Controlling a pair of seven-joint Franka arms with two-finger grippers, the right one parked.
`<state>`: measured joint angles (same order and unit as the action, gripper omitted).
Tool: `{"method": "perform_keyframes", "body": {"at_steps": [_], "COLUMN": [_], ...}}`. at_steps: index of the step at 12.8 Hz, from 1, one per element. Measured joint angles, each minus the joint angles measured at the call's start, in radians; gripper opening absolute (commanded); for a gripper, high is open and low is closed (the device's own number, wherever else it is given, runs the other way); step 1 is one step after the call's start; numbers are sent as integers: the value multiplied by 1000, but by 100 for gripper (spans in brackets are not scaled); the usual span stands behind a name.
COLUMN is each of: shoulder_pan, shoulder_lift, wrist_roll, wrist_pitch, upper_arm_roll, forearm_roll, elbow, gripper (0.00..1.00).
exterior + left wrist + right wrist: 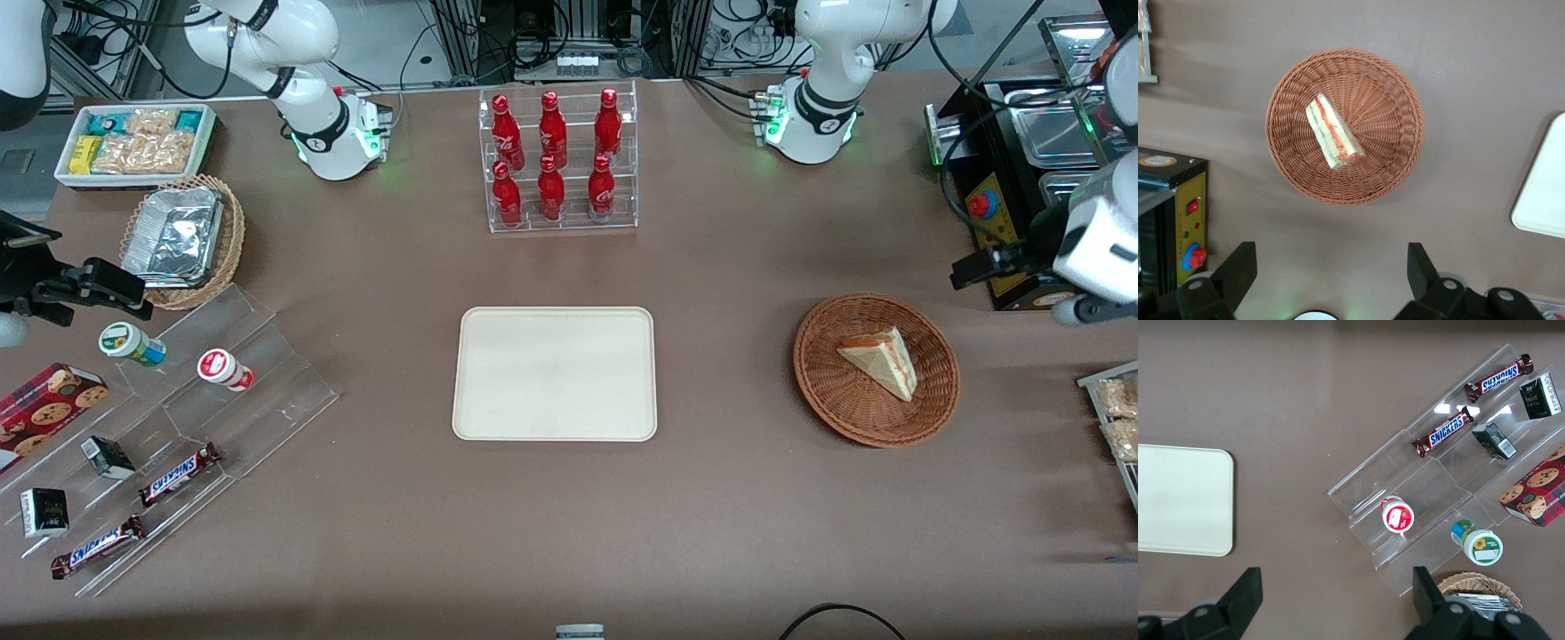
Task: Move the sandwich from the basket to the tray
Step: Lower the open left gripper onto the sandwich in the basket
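Note:
The sandwich [880, 360], a pale bread wedge with red and green filling on its edge, lies in the round reddish-brown wicker basket [827, 396] toward the working arm's end of the table. The cream tray [555, 373] lies flat and bare at the table's middle, beside the basket. My left gripper [978, 265] hangs high above the table, a little farther from the front camera than the basket. In the left wrist view its fingers [1238, 267] stand wide apart and hold nothing, short of the basket [1391, 100] and the sandwich [1333, 133]. The tray's corner [1545, 187] shows there too.
A clear rack of red bottles [556, 160] stands farther from the front camera than the tray. A black box with a red button [987, 209] sits close by the gripper. Snack packets [1116, 413] lie at the working arm's table edge. Shelves of snacks [178, 427] lie toward the parked arm's end.

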<state>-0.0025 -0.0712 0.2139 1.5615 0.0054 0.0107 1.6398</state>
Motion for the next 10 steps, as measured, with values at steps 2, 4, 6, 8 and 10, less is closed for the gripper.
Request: {"method": "perform_keyframes", "body": {"at_steps": [2,4,6,8,10], "shoulder_pan": [0,0,0,0,0], "shoulder_lift": [-26,-36,-60,-93,-111], "wrist_roll": [80,152,271,336,422], "wrist_pitch": [100,237,321,434,574], "upper_arm_roll": [3,10,27,37,39], "forearm_roll": [3,5,5,6,6], "elbow": [68,176,257,329,411], "gripper": [100,100,100,100,100]}}
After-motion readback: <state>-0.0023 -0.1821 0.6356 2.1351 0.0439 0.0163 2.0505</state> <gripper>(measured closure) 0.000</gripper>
